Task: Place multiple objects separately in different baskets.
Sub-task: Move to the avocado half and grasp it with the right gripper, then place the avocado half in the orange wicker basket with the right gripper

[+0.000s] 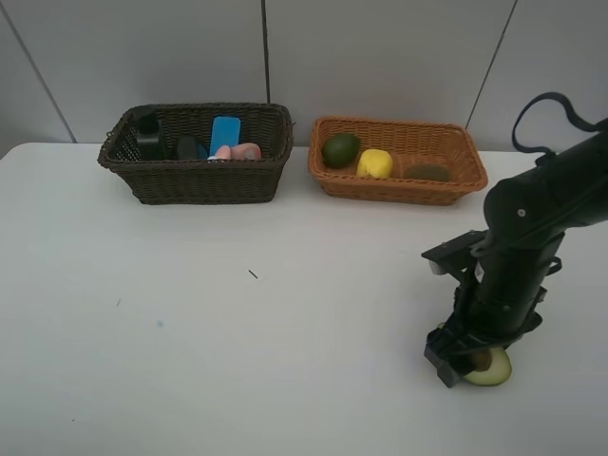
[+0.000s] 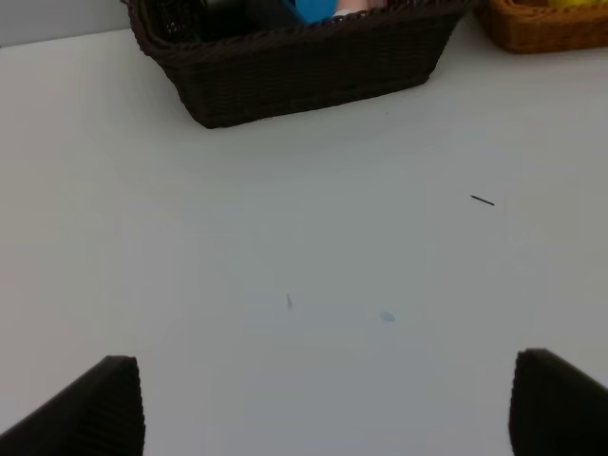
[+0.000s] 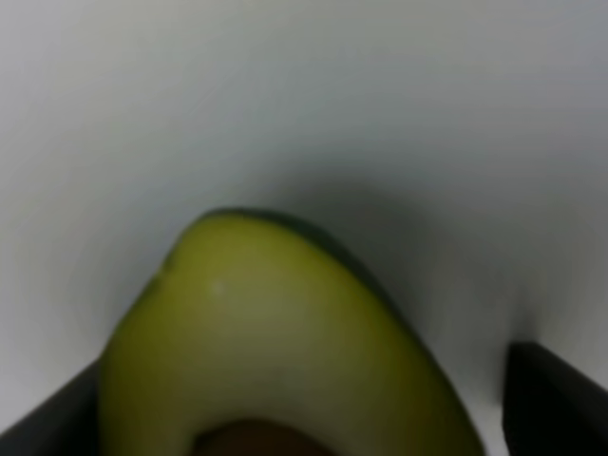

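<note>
On the left of the table (image 1: 190, 361), the dark brown basket (image 1: 199, 176) holds the blue block, pink bottle and dark items; the left gripper (image 2: 323, 404) hangs above bare surface, jaws wide apart and empty. The orange-tan basket (image 1: 399, 180) carries the lime (image 1: 340, 149), lemon (image 1: 375, 163) and kiwi (image 1: 428, 172). Far right, the right gripper (image 1: 470, 366) is down over the avocado half (image 1: 490, 368). Risk: the rounded, smooth skin may squirt out sideways if the jaws bite off-centre. The half lies on the table between the fingers, cut face up; the jaws are parted around it, with no firm grip evident.
</note>
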Robot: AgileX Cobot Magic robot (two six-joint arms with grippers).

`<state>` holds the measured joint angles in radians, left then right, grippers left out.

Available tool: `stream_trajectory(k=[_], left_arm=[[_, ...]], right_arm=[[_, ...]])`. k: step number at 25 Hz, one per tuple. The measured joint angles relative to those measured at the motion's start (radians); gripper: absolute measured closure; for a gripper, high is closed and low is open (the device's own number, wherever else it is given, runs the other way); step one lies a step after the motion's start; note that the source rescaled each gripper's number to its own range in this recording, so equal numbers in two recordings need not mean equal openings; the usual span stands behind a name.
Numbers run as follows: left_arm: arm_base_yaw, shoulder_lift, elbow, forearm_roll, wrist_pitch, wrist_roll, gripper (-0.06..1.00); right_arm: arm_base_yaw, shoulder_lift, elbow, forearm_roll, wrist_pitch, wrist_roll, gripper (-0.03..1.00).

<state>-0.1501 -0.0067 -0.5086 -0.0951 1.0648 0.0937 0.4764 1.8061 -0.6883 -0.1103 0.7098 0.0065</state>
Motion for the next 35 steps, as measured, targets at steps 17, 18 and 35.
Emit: stream_trajectory(k=[17, 18, 35], left_arm=[[0.000, 0.000, 0.000, 0.000, 0.000, 0.000, -0.05], [0.000, 0.000, 0.000, 0.000, 0.000, 0.000, -0.05], [0.000, 0.000, 0.000, 0.000, 0.000, 0.000, -0.05]], right_arm=[[-0.014, -0.137, -0.259, -0.008, 0.167, 0.000, 0.45], [-0.029, -0.133, -0.313, -0.008, 0.169, 0.000, 0.45], [-0.271, 0.518, -1.315, -0.042, 0.331, 0.000, 0.37]])
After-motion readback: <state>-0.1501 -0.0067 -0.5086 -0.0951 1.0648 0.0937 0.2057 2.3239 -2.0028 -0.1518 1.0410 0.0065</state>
